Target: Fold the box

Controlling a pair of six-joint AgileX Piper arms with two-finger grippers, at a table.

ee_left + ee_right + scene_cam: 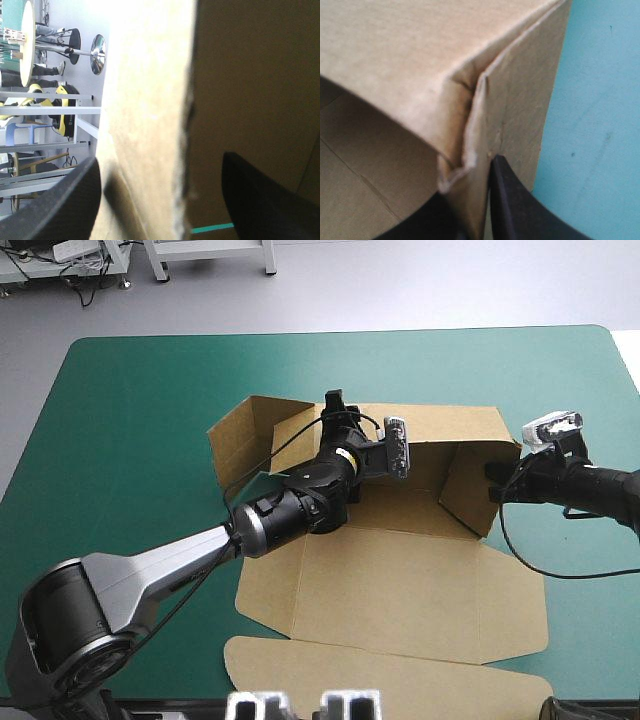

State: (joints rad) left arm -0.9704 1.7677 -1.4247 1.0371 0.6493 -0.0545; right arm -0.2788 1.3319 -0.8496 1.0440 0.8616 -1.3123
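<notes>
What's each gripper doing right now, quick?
Left gripper: open, fingers either side of a raised wall of the box.
Right gripper: shut on the box, at a wall corner.

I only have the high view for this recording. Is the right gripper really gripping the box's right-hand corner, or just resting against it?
Observer: Gripping. Its wrist view shows the right gripper all but shut on the box, with the corner's board sandwiched between its fingers.
Operator: And the left one at the back wall?
Observer: The left gripper is open. The back wall stands edge-on between its two fingers, unclamped.
Operator: Which side is each finger on?
Observer: One is outside the wall, the other inside the box.
</notes>
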